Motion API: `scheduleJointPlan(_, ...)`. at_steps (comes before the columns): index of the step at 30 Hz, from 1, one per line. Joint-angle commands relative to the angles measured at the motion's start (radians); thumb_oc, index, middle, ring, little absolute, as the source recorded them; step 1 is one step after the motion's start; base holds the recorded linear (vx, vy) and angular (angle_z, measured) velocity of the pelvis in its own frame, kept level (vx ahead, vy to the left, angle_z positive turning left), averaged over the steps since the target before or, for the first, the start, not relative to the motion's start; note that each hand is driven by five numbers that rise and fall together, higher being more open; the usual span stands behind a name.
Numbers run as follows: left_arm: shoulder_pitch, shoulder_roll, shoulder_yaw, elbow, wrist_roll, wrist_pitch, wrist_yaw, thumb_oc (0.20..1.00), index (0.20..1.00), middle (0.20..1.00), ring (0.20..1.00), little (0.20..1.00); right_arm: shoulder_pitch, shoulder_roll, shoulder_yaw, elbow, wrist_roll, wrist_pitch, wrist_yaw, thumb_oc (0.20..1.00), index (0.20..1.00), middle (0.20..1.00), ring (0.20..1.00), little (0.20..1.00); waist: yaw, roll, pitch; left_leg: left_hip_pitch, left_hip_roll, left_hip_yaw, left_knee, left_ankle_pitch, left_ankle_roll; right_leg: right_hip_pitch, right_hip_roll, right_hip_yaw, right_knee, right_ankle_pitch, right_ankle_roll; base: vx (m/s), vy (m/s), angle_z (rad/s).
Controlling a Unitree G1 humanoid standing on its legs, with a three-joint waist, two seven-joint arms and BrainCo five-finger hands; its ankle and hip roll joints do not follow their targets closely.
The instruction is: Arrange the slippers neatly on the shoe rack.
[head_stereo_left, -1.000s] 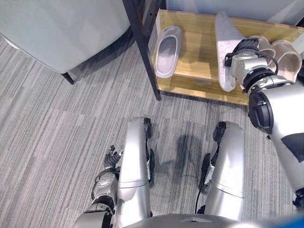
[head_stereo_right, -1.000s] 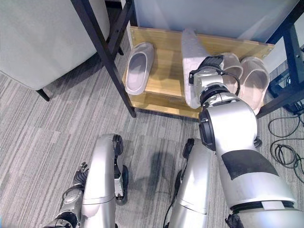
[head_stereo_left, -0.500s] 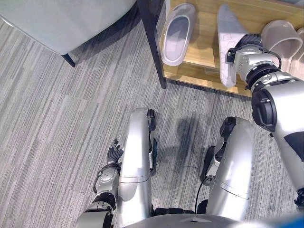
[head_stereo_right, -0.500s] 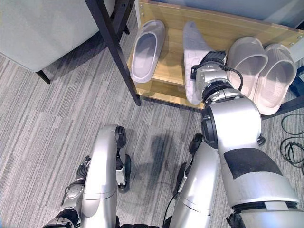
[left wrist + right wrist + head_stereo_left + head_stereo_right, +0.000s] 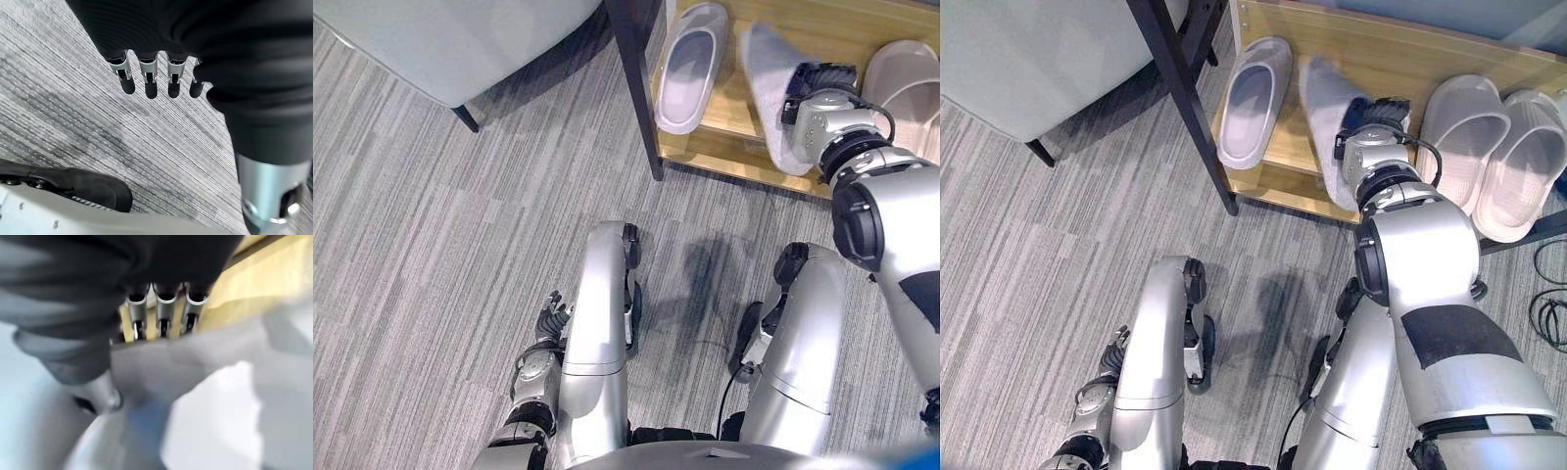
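Item: pale grey slipper [image 5: 771, 93], tipped on edge on the wooden shoe rack [image 5: 729, 152], between a flat matching slipper [image 5: 693, 65] and a beige pair [image 5: 1494, 147]. Likely light, soft foam, slightly bendy; best taken across its middle edge. Right hand [image 5: 1372, 132]: fingers opening, letting go of it. Left hand [image 5: 548, 323]: idle, fingers relaxed above the carpet [image 5: 161, 142], as its wrist view shows.

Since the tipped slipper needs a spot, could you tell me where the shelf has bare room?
Bare board lies on the wooden shoe rack shelf between the flat pale grey slipper and the grey slipper that the right hand is letting go of. The shelf's far side, with the beige slipper pair, is crowded. The left hand hangs over carpet.
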Motion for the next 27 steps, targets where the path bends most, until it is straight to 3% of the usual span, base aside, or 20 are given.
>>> scheduleJointPlan(1, 0.017, -0.105, -0.097, -0.049, 0.008, -0.021, 0.003, 1.0, 1.0, 1.0, 1.0, 1.0, -0.138, -0.011, 0.02, -0.002, 0.053, -0.078, -0.018, 1.0, 1.0, 1.0, 1.0, 1.0, 0.023, 0.024, -0.02, -0.051, 0.021, -0.102, 0.06, -0.017, 0.01, 0.002, -0.008, 0.097, -0.051, 0.21, -0.056, 0.0, 0.0, 0.0)
scheduleJointPlan(10, 0.007, -0.083, -0.104, 0.056, 0.04, -0.037, 0.006, 1.0, 1.0, 1.0, 1.0, 1.0, -0.131, 0.001, -0.099, -0.08, 0.162, -0.154, -0.036, 1.0, 1.0, 1.0, 1.0, 1.0, 0.025, 0.027, -0.018, -0.051, 0.016, -0.095, 0.057, -0.015, 0.015, 0.002, -0.003, 0.114, -0.05, 0.217, -0.051, -0.01, 0.005, 0.01)
scheduleJointPlan(20, -0.039, -0.089, -0.136, 0.146, 0.106, -0.074, 0.067, 1.0, 1.0, 1.0, 1.0, 1.0, -0.078, 0.022, -0.09, -0.096, 0.112, -0.11, 0.045, 1.0, 1.0, 1.0, 1.0, 1.0, -0.014, 0.014, -0.008, -0.051, 0.023, -0.103, 0.06, -0.002, 0.01, 0.002, 0.016, 0.115, -0.046, 0.225, -0.054, -0.02, 0.003, 0.0)
scheduleJointPlan(27, -0.081, -0.097, -0.134, 0.254, 0.125, -0.091, 0.075, 1.0, 1.0, 1.0, 1.0, 1.0, -0.029, 0.099, -0.136, -0.149, 0.105, -0.109, 0.094, 1.0, 1.0, 1.0, 1.0, 1.0, -0.031, -0.002, -0.037, -0.051, 0.028, -0.107, 0.059, 0.003, 0.003, 0.002, 0.026, 0.118, -0.044, 0.232, -0.05, 0.0, 0.0, 0.0)
